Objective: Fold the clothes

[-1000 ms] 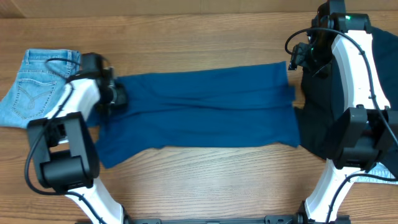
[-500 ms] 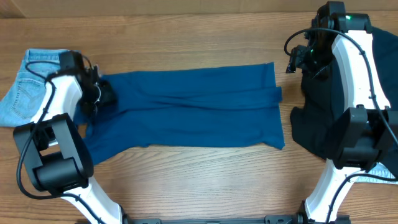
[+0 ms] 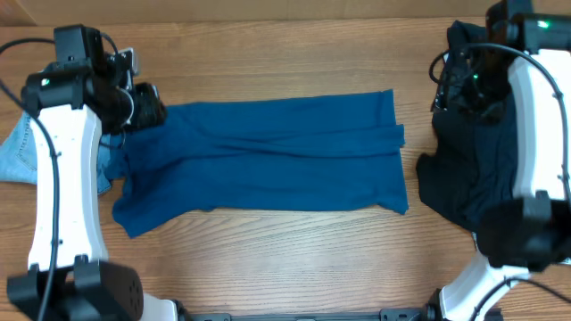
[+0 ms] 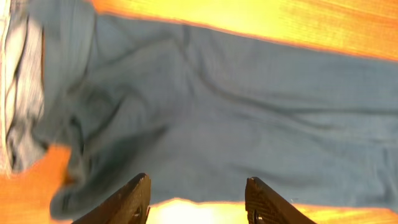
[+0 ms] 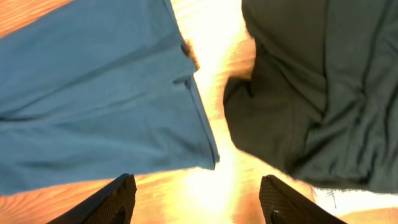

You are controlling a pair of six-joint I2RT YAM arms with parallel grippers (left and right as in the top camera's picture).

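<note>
A dark blue garment (image 3: pixel 268 156) lies spread lengthwise across the middle of the wooden table; it also shows in the left wrist view (image 4: pixel 236 118) and the right wrist view (image 5: pixel 93 93). My left gripper (image 3: pixel 143 107) hovers open and empty above its left end; in its own view the gripper (image 4: pixel 198 202) has both jaws apart over the cloth's edge. My right gripper (image 3: pixel 468 85) is raised at the far right, open and empty, between the blue garment's right end and a black garment (image 3: pixel 468 169); in its own view the gripper (image 5: pixel 202 202) is above bare table.
Light blue jeans (image 3: pixel 18 152) lie at the left edge, partly hidden by my left arm, and show in the left wrist view (image 4: pixel 18 93). The black garment (image 5: pixel 317 87) is heaped at the right edge. A white item (image 5: pixel 354 199) peeks out beneath it.
My left gripper let go of the blue garment's left end and rose up and back. My right arm lifted and swung to the right. The garment had slid leftward and now lies still.
</note>
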